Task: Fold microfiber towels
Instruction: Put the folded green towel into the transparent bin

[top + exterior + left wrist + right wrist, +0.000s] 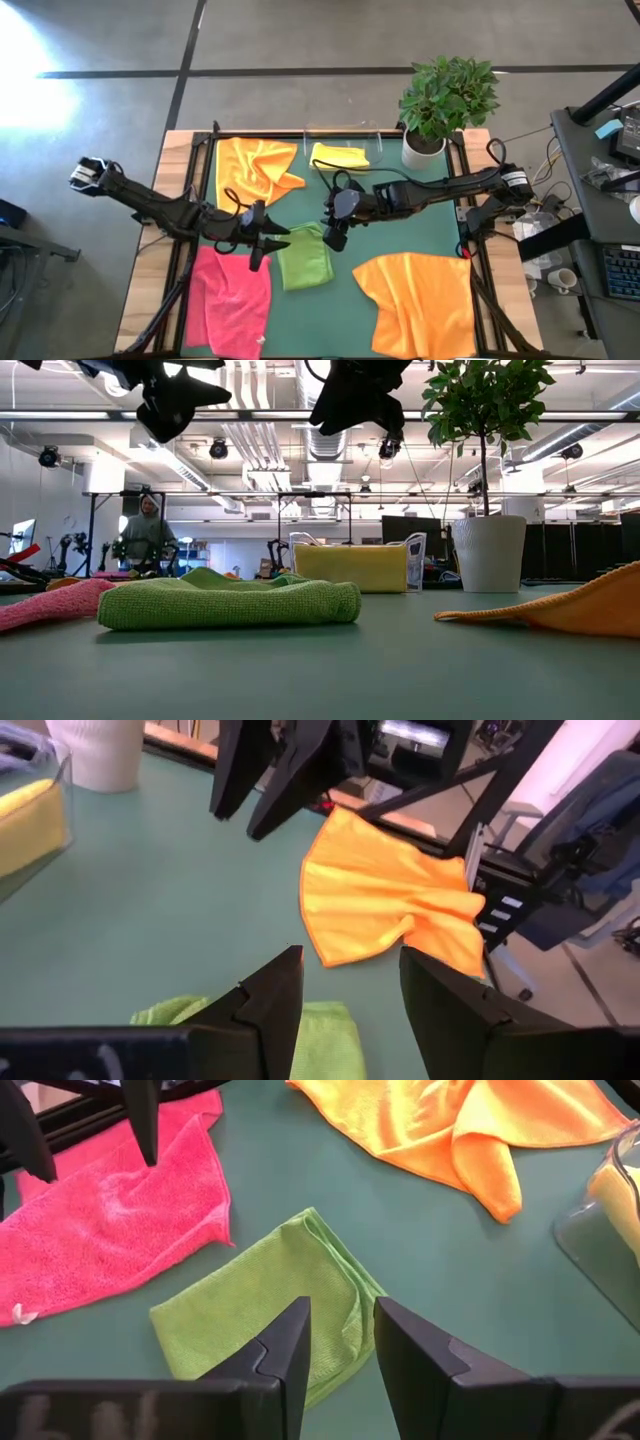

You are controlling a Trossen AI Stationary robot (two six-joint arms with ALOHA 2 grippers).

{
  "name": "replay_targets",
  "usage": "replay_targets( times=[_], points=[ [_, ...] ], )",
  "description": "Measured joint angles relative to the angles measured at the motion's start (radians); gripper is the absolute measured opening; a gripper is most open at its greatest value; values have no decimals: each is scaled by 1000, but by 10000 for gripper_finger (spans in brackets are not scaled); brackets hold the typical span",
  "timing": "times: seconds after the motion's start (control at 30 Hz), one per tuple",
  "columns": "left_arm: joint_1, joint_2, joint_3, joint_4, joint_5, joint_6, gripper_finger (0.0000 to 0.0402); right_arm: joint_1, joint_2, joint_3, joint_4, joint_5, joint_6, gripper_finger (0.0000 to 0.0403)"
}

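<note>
Pink microfiber towel [232,300] and flat orange microfiber towel [420,300] lay at the green mat's [400,235] near edge. Folded lime green microfiber towel [304,256] sat mid-mat, both empty grippers, left [262,243] and right [335,225], hovering slightly open above it. Crumpled orange towel [255,168] and folded yellow towel [340,156] lay at the far edge.

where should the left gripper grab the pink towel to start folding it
Probably the pink towel corner nearest the left gripper, coming straight down from above: it lies spread flat, and that edge is bare mat-side, clear of the folded green towel.
</note>
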Motion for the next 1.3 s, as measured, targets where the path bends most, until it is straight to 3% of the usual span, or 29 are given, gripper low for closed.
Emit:
replay_targets(
  times=[0.27, 0.5, 0.83, 1.13, 1.3],
  points=[
    [0, 4, 0, 7, -7, 7, 152, 0, 0, 0, -17, -2, -11, 102],
    [2, 6, 0, 8, -23, 102, 152, 0, -8, 6, -110, -4, -15, 102],
    [2, 10, 6, 102, -22, 108, 152, 44, -57, -8, -284, -46, -124, 102],
    [6, 10, 12, 144, -51, 108, 152, 142, -69, -125, -270, -70, -100, 102],
    [14, 3, 16, 136, -72, 108, 152, 151, -69, -181, -178, -187, 0, 102]
  ],
)
